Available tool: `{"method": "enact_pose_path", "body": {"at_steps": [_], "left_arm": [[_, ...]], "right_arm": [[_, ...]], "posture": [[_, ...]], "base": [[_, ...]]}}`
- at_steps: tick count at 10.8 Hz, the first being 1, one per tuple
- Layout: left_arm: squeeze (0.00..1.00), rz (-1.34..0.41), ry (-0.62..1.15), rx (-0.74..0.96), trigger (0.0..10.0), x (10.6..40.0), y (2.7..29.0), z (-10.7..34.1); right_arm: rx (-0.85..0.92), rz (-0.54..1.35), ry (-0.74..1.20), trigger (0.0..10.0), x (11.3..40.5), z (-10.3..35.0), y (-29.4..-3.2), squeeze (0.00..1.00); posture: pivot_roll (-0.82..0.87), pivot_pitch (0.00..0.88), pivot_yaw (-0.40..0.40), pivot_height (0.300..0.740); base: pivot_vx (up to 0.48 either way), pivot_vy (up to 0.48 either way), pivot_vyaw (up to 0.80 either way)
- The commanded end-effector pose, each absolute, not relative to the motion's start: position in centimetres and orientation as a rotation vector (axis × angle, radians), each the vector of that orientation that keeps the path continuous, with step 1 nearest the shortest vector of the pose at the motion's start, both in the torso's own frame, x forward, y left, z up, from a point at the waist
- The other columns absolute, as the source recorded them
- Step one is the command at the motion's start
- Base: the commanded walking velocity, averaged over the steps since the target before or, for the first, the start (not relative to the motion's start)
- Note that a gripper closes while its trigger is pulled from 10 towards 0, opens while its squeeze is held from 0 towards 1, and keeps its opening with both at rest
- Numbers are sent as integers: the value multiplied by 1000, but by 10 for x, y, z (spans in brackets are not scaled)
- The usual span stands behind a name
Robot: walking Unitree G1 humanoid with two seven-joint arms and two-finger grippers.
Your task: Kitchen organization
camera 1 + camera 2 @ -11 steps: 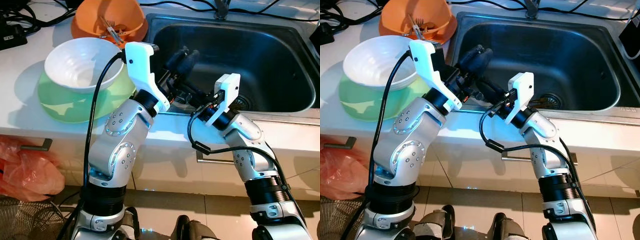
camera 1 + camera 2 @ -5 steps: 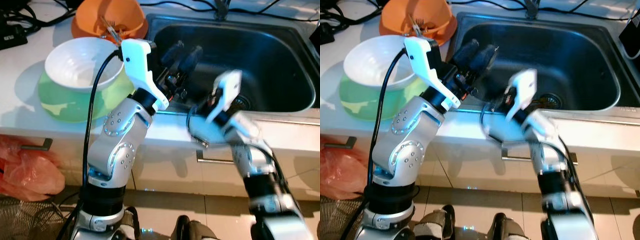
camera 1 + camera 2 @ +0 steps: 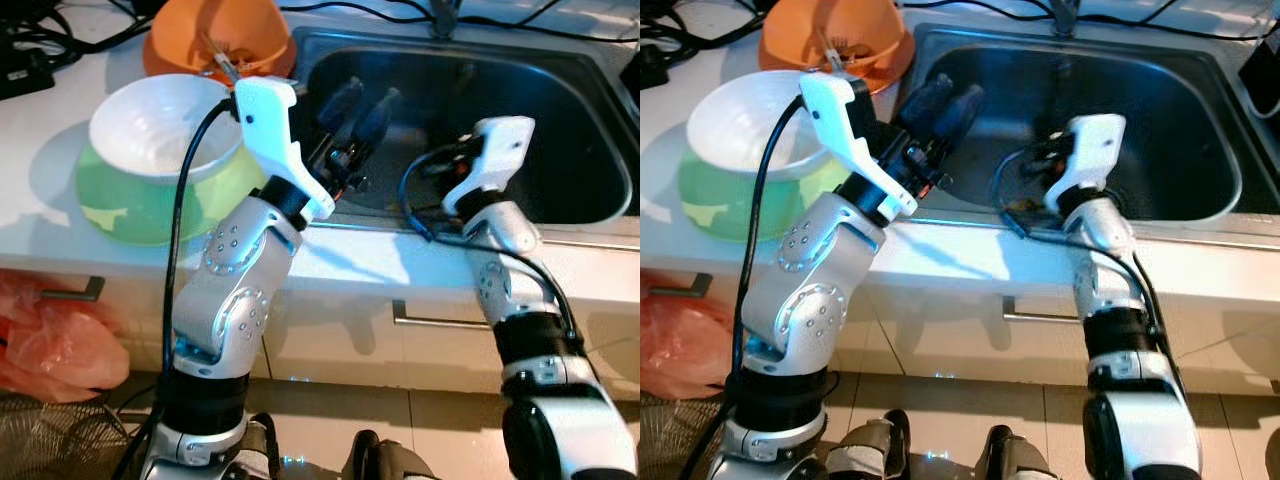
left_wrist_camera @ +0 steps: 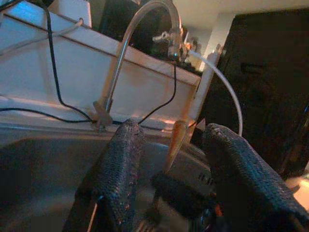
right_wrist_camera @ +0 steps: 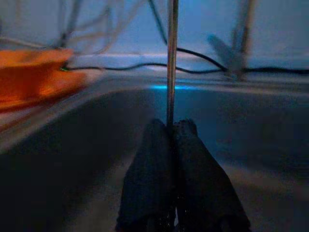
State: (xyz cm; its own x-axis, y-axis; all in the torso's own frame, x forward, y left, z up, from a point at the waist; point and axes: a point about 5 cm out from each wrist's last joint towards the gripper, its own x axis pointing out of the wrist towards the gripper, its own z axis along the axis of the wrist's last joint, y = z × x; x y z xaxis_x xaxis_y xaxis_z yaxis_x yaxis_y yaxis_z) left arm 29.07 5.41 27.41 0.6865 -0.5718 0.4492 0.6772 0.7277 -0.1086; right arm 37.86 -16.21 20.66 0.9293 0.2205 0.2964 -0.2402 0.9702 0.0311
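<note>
White countertop before me, stainless steel sink sunk at 1 o'clock; tiled floor below. White ribbed bowl resting on green plate at 10 o'clock; orange bowl with utensils at 11. Black cables trail along back edge, curved faucet behind. My left gripper over sink's near-left rim, fingers apart, nothing between. My right gripper inside sink, fingers pressed together on thin metal rod standing upright.
</note>
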Motion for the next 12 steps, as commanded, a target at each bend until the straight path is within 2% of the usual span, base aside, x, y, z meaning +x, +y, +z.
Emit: {"method": "enact_pose_path", "body": {"at_steps": [1,5,12], "left_arm": [[0,-699,-393,-249,10000,288,55,270],[0,-612,-257,60,10000,297,75,235],[0,-719,-174,162,10000,286,60,214]], "right_arm": [[55,180,-301,10000,380,207,-173,0],[45,118,-283,10000,383,200,-185,0],[6,108,-248,10000,384,186,-184,0]], "posture": [[226,205,-38,740],[230,209,-39,740],[229,195,-40,740]], "base": [[0,0,0],[0,0,0],[0,0,0]]}}
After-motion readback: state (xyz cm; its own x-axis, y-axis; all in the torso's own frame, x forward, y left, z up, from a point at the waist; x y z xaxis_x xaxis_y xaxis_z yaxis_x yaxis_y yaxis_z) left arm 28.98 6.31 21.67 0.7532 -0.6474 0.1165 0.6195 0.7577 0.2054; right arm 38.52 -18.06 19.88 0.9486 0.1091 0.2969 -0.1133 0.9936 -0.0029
